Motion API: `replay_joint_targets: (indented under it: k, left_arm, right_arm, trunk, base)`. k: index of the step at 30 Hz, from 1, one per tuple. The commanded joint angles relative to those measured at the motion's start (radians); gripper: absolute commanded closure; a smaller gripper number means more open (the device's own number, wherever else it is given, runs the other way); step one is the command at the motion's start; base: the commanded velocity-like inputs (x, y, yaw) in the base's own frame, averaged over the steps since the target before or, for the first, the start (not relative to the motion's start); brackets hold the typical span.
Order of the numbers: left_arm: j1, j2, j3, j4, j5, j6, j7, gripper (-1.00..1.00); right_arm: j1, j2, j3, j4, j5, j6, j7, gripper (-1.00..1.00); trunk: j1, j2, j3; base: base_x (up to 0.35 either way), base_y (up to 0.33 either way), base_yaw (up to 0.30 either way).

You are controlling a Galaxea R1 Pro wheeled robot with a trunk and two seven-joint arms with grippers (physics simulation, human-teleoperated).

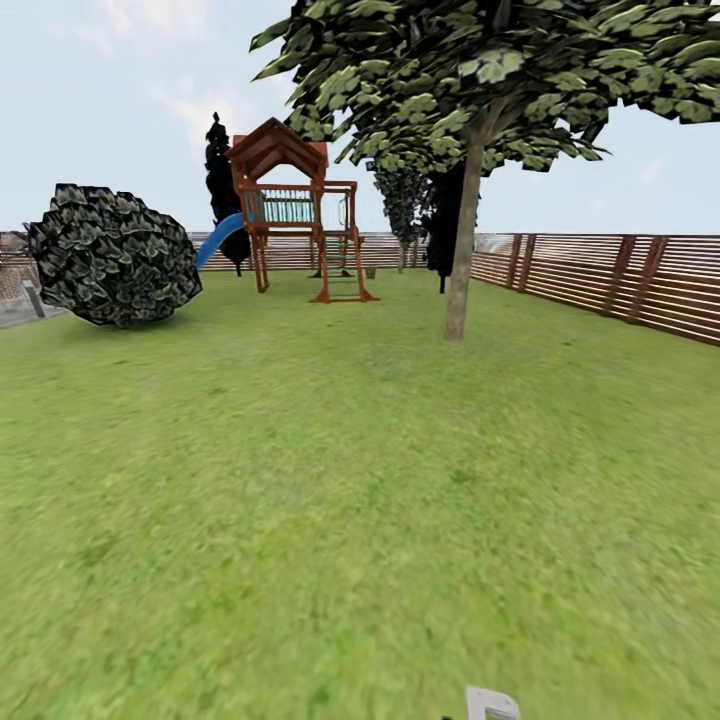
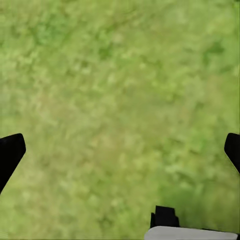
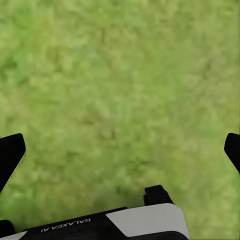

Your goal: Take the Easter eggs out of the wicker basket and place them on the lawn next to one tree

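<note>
The lawn [image 1: 330,480] stretches ahead through the fenced garden. A tree [image 1: 462,250] with a grey-beige trunk and light green leaves stands ahead to the right. Darker trees [image 1: 410,205] rise behind it by the far fence. A small brownish thing [image 1: 370,272] sits on the grass by the play tower, too far off to tell whether it is the wicker basket. The Easter eggs are out of view. My left gripper [image 2: 120,155] hangs open over bare grass, its black fingertips [image 2: 11,152] wide apart. My right gripper [image 3: 120,155] is open too, nothing between its fingertips [image 3: 11,152].
A wooden play tower [image 1: 295,215] with a blue slide stands at the far middle. A dark round bush [image 1: 112,255] sits at the left. The slatted wooden fence [image 1: 620,280] runs along the right and the back. A grey robot part [image 1: 490,705] shows at the bottom edge.
</note>
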Motion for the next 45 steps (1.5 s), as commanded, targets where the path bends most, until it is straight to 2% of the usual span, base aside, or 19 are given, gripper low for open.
replay_joint_targets:
  k: [1, 45]
  left_arm:
    - [-0.001, -0.001, -0.002, 0.004, -0.001, -0.006, 0.003, -1.0]
    - [-0.001, 0.002, -0.006, 0.016, -0.003, -0.022, 0.003, -1.0]
  right_arm:
    - [0.0, 0.0, -0.001, -0.002, -0.007, 0.004, -0.004, -1.0]
    - [0.0, 0.002, 0.0, -0.002, -0.007, 0.001, -0.004, -1.0]
  trunk:
    - [0.001, -0.001, -0.001]
    - [0.001, -0.001, -0.001]
  base:
    - [0.305, 0.0, 0.025]
    - [0.322, 0.0, 0.001]
